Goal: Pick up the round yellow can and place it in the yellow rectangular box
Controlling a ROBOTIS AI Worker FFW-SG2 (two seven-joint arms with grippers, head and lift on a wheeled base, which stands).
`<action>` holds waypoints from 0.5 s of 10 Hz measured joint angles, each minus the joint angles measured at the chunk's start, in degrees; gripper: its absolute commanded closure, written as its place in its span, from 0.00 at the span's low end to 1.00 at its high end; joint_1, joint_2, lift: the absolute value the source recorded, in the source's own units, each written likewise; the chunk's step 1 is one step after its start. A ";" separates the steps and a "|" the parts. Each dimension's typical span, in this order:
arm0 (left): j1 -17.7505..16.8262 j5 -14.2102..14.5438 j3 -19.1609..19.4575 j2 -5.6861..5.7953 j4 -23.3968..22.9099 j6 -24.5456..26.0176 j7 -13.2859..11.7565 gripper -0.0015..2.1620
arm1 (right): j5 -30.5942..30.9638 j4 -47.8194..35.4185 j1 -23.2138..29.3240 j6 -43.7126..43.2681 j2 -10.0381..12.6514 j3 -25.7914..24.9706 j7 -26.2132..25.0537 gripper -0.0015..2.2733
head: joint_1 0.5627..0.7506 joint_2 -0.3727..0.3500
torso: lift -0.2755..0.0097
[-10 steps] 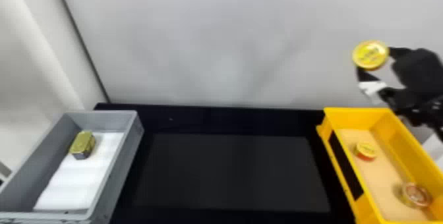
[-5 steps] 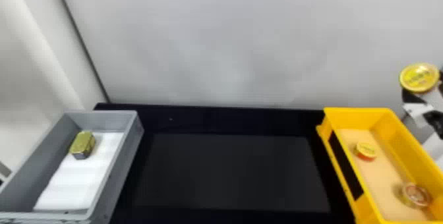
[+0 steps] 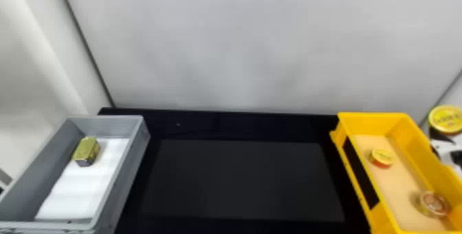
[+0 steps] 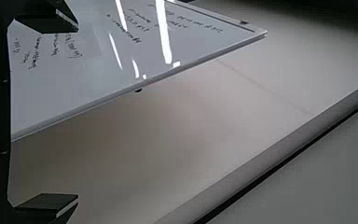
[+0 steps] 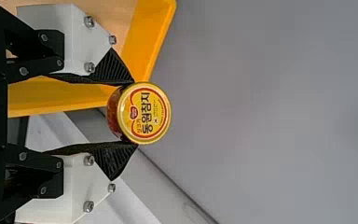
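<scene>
From where I stand, the lifting half looks finished: the round yellow-lidded can with reddish sides [image 5: 144, 113] is off any surface, pinched at its sides between the two black fingers of the right gripper [image 5: 135, 114]. It is just beyond the outer long side of the yellow rectangular plastic box [image 3: 364, 123]. What's left, I judge, is to bring it back over that rim, lower it and let go. Inside the box already sit a smaller yellow-topped, red-sided can [image 3: 381, 157] and, nearer me, a round container with a reddish lid [image 3: 433, 204]. The left gripper [image 4: 78, 114] has its fingers spread, holding nothing; how it lies relative to the box I can't tell.

The held can's lid bears bold dark lettering, a small red emblem and a red ring. Dark handwriting covers a glossy white board [image 4: 74, 102], too small for me to read.
</scene>
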 measured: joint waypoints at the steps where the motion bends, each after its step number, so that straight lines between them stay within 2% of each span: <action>1: 0.12 0.00 0.19 0.00 -0.18 0.03 0.00 0.01 | -2.92 1.52 0.73 0.01 0.23 -1.59 -1.20 0.29 | 0.66 0.53 | 0.77; 5: 0.67 0.00 0.86 0.00 -0.98 0.07 0.00 0.01 | -14.43 8.20 2.67 1.70 0.18 -5.82 -6.50 0.29 | 0.66 0.53 | 0.77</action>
